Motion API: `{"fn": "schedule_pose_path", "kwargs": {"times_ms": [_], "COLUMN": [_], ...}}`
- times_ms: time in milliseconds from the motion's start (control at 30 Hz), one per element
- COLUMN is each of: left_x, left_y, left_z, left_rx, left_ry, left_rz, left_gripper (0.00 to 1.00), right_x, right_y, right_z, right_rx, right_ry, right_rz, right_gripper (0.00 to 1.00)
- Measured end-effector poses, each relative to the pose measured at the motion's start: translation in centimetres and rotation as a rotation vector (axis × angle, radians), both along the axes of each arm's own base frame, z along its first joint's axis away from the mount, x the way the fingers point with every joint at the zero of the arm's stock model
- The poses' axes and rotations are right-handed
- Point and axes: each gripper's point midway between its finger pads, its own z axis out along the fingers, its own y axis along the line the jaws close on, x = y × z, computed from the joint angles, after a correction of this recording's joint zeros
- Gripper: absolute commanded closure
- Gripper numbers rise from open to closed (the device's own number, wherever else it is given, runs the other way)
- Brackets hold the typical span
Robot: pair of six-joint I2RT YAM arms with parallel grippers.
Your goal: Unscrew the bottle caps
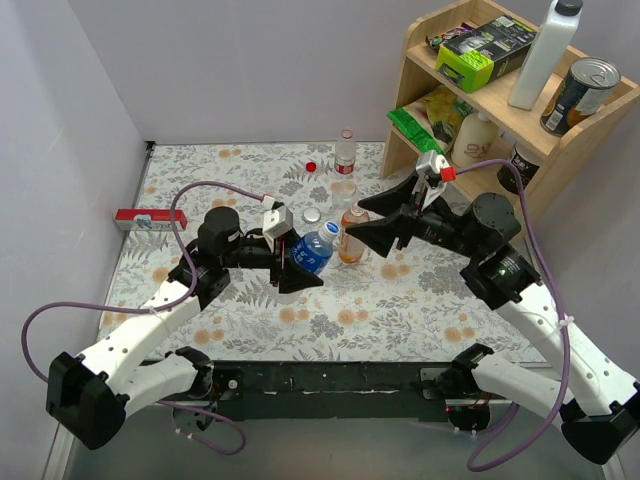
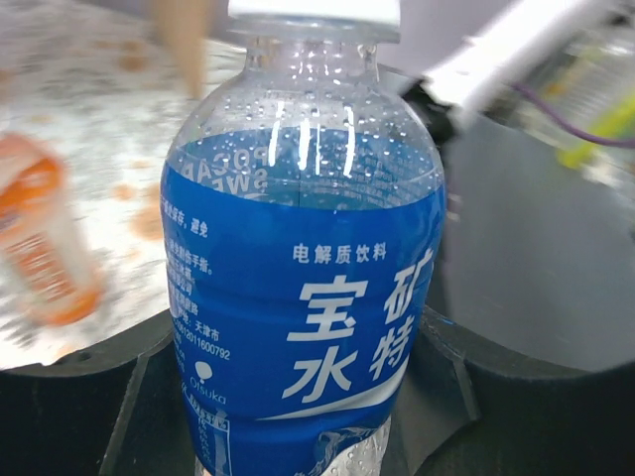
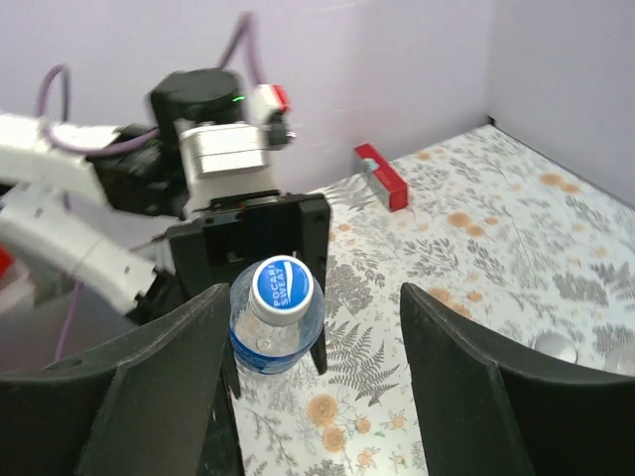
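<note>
My left gripper [image 1: 303, 262] [image 2: 298, 407] is shut on the body of the blue-labelled bottle [image 1: 313, 252] [image 2: 308, 327] and holds it tilted above the table. Its bluish-white cap [image 1: 331, 228] [image 3: 283, 286] [image 2: 313, 10] sits on the neck. The right gripper [image 1: 372, 222] [image 3: 316, 302] stands open short of that cap; the cap is close to its left finger and not gripped. The orange-liquid bottle [image 1: 352, 238] [image 2: 45, 248] stands just behind. Farther back are a clear red-labelled bottle [image 1: 345, 152], a squat clear bottle [image 1: 343, 190], a loose red cap [image 1: 311, 166] and a silver-white cap [image 1: 311, 214].
A wooden shelf [image 1: 470, 115] at the back right carries a tall white bottle [image 1: 543, 52], a can [image 1: 582, 92] and boxes. A red box [image 1: 145, 219] [image 3: 382, 177] lies by the left wall. A small white cap [image 3: 556, 347] rests on the floral tablecloth.
</note>
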Motion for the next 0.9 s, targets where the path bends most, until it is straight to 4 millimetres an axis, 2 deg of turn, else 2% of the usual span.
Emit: {"fn": "schedule_pose_path", "kwargs": {"times_ms": [100,200,300,533,767,900], "left_x": [2.4,4.4,5.8,6.9,6.8,6.7], "left_y": [0.4,0.9,1.4,1.8,1.7,1.6], "left_z": [-0.4,-1.0,-1.6,-2.2,-2.2,-2.3], "left_rx": [0.018,0.042,0.063,0.088,0.090,0.092], "left_ry": [-0.032,-0.043,-0.046,-0.043,-0.045,-0.044], "left_rz": [0.165,0.288,0.375,0.445,0.449,0.443], "left_gripper": [0.74,0.74,0.74,0.74,0.75,0.75], "right_x": [1.7,1.8,1.7,2.9,4.0,4.3], "right_y": [-0.1,0.7,1.6,3.3,4.1,4.5], "right_z": [-1.4,-3.2,-3.9,-4.4,-5.6,-5.5], "right_rx": [0.027,0.032,0.041,0.071,0.054,0.052], "right_ry": [0.118,0.204,0.251,0.301,0.339,0.343], "right_rz": [-0.127,-0.180,-0.209,-0.251,-0.273,-0.272], "right_gripper": [0.25,0.25,0.28,0.30,0.34,0.36]}}
